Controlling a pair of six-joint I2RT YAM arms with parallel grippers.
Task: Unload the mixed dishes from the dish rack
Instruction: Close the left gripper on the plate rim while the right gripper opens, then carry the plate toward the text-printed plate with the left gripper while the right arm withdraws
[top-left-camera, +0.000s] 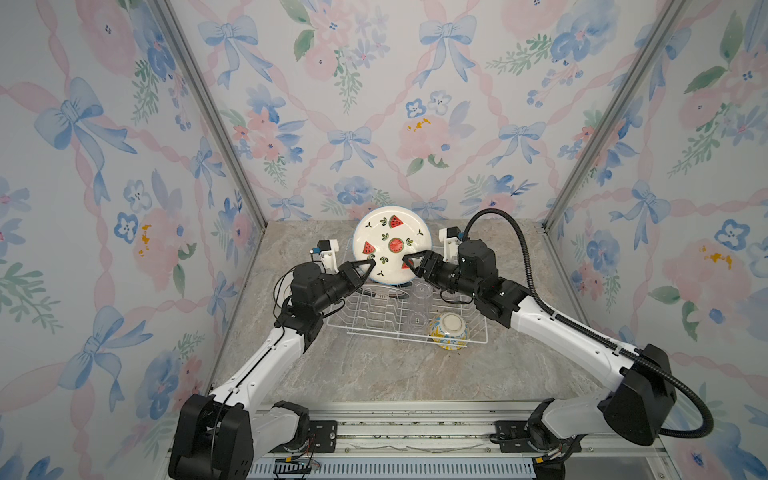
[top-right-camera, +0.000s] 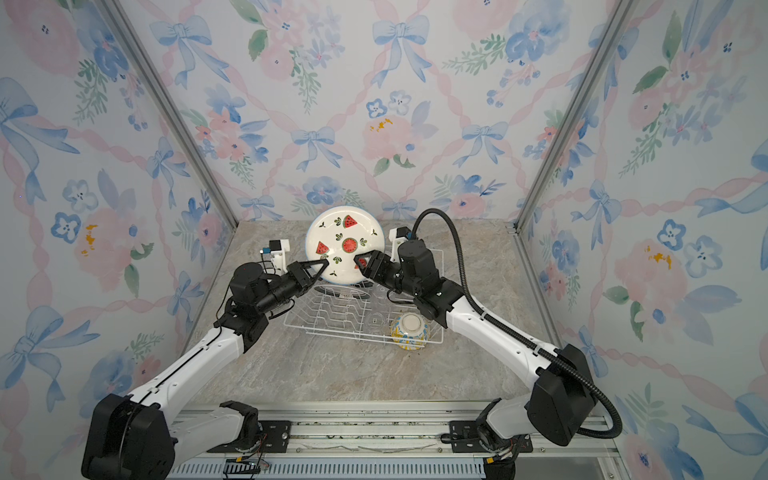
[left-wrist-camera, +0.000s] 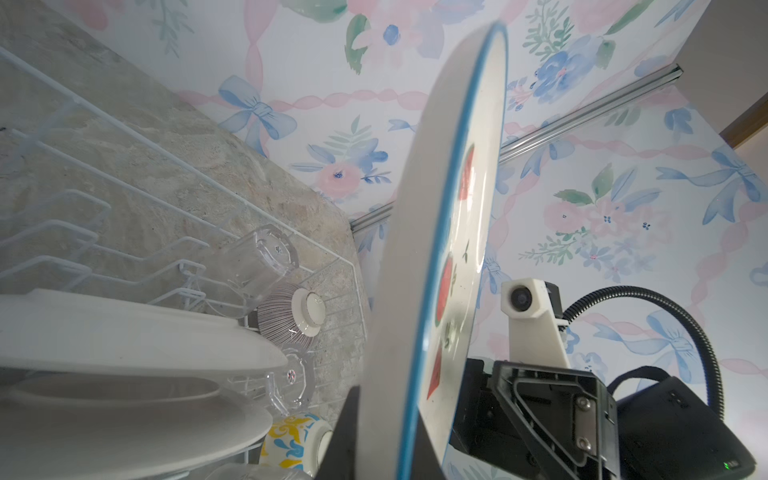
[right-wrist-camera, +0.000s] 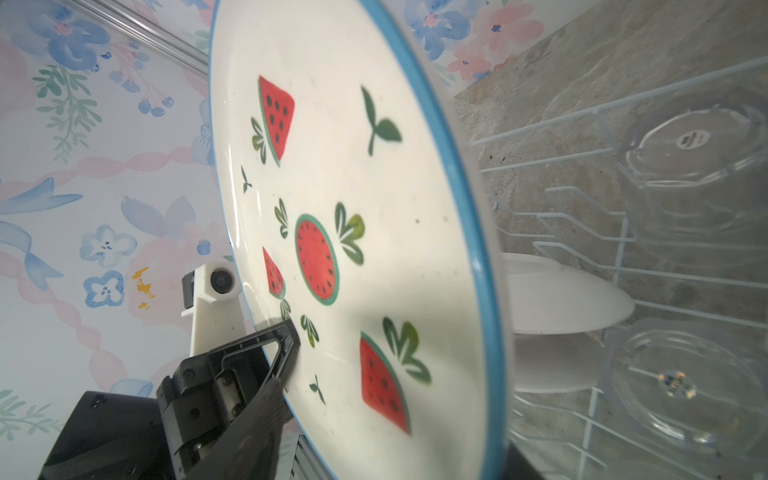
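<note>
The watermelon plate stands upright in the air above the back of the white wire dish rack. My left gripper is shut on its lower left rim, one finger on each face. At the plate's lower right edge my right gripper stands open, jaws wide on either side of the blue rim. In the rack lie two white plates, clear glass cups, an upturned yellow-blue bowl and a purple-striped bowl.
The rack sits on a marble tabletop enclosed by flowered walls with aluminium corner posts. Bare marble lies in front of the rack and to the right of it. The right arm's black cable hose arcs over the rack's right side.
</note>
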